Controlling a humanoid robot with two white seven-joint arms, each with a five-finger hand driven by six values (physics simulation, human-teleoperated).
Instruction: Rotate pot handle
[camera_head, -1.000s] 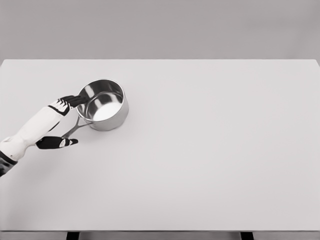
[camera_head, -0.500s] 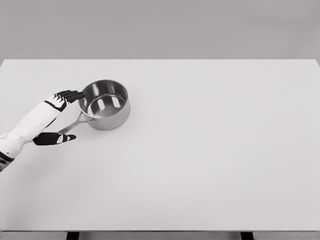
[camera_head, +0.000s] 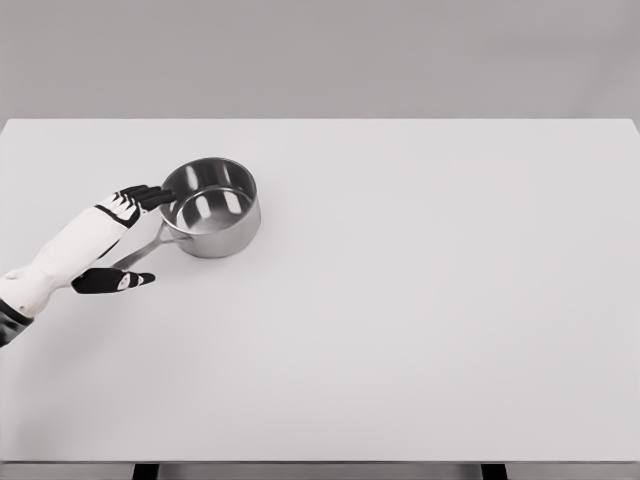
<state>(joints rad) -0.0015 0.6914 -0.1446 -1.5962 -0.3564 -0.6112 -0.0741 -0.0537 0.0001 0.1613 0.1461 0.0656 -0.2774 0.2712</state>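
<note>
A shiny steel pot (camera_head: 211, 207) stands upright on the white table (camera_head: 420, 300) at the left. Its thin handle (camera_head: 138, 251) points toward the lower left. My left hand (camera_head: 142, 238) comes in from the left edge and straddles that handle, open. Its black fingers (camera_head: 148, 196) reach to the pot's left wall just under the rim, apparently touching it. The thumb (camera_head: 118, 282) lies spread apart at the handle's end. The handle's middle part shows between the fingers and thumb, and its outer end is hidden at the thumb. The right arm does not show.
The table's far edge (camera_head: 320, 120) runs behind the pot and its near edge (camera_head: 320, 461) lies along the bottom of the picture. Nothing else stands on the table.
The pot was tipped toward the hand a second ago and now sits level, shifted slightly right. The fingers stay at its left wall and the thumb has barely moved.
</note>
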